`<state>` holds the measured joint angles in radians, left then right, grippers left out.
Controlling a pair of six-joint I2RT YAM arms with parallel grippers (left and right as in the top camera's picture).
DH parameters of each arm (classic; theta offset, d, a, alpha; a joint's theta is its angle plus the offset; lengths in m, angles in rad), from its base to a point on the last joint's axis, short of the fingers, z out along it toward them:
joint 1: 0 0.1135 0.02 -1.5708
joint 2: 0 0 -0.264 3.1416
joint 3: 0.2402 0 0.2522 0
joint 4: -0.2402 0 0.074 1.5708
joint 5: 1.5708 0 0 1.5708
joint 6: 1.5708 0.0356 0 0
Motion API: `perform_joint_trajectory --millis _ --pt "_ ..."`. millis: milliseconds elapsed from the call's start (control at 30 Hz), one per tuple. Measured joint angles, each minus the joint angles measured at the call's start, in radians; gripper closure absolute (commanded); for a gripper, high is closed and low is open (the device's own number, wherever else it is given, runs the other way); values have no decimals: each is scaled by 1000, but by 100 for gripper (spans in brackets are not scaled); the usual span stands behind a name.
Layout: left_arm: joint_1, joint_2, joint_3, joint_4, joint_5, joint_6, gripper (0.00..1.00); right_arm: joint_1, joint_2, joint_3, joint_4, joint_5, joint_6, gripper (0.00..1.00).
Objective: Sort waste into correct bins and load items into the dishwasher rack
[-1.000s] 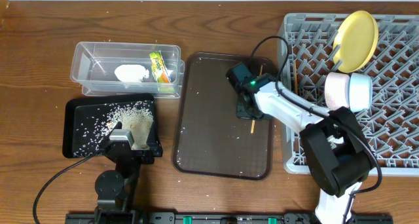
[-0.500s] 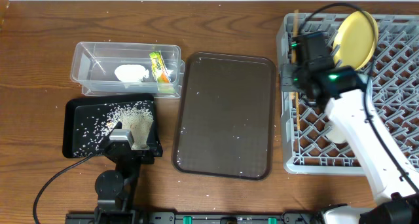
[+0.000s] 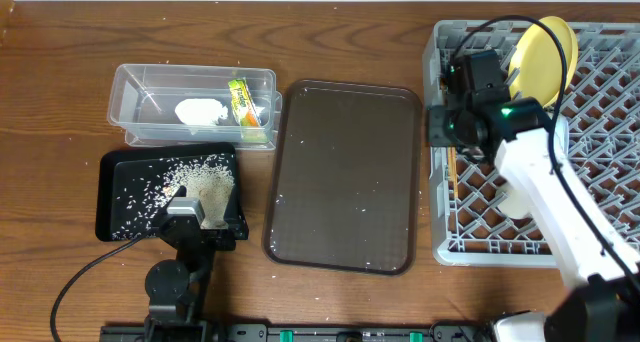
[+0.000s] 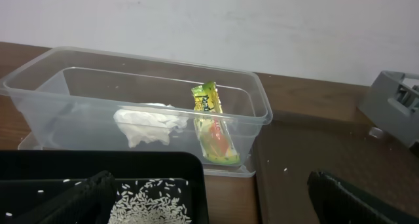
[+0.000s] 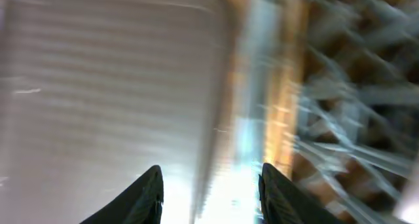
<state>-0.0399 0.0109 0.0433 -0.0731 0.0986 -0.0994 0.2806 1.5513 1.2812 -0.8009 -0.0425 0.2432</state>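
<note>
The grey dishwasher rack (image 3: 436, 244) stands at the right with the yellow plate (image 3: 545, 44) upright in its far part. Thin wooden chopsticks (image 3: 451, 169) lie along its left edge. My right gripper (image 3: 441, 126) hovers over that edge, open and empty; its wrist view is blurred (image 5: 213, 191). The bowls are mostly hidden under the right arm. The clear tub (image 3: 150, 82) holds the tissue wad (image 3: 198, 111) and snack wrapper (image 3: 244, 102). The black tray (image 3: 110, 197) holds rice (image 3: 195, 177). My left gripper (image 4: 216, 204) is open above the black tray's near right corner.
The dark brown serving tray (image 3: 345, 172) lies between the bins and the rack, bare but for a few rice grains. The tub's contents also show in the left wrist view: tissue (image 4: 150, 122) and wrapper (image 4: 211, 119). A cable trails at the front left.
My right arm went from the brown tray, where a chopstick lay, to the rack's left edge. The chopstick is gone from the tray and the gripper is open. The left arm is still.
</note>
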Motion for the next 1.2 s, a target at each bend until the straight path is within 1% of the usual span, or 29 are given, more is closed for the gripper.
perform_joint_trajectory --millis 200,300,367,433,600,667,700,733,933,1200 --pt "0 0 0 0 0 0 4 139 -54 3 5 -109 0 52" --pt "0 0 0 0 0 0 4 170 -62 3 7 -130 0 52" --pt "0 0 0 0 0 0 4 169 -90 2 19 -137 0 50" --pt "0 0 0 0 0 0 4 168 -137 2 45 -137 1 48" --pt "0 0 0 0 0 0 4 169 -327 3 78 -143 -4 43" --pt "0 0 0 0 0 0 4 169 -387 6 77 -143 -18 32" --pt "0 0 0 0 0 0 4 169 -412 7 76 -141 -26 9" --pt "0 0 0 0 0 0 4 169 -438 8 74 -140 -29 1" --pt "0 0 0 0 0 0 4 169 -530 8 55 -137 -44 1" --pt "0 0 0 0 0 0 4 169 -543 8 25 -137 -44 1"
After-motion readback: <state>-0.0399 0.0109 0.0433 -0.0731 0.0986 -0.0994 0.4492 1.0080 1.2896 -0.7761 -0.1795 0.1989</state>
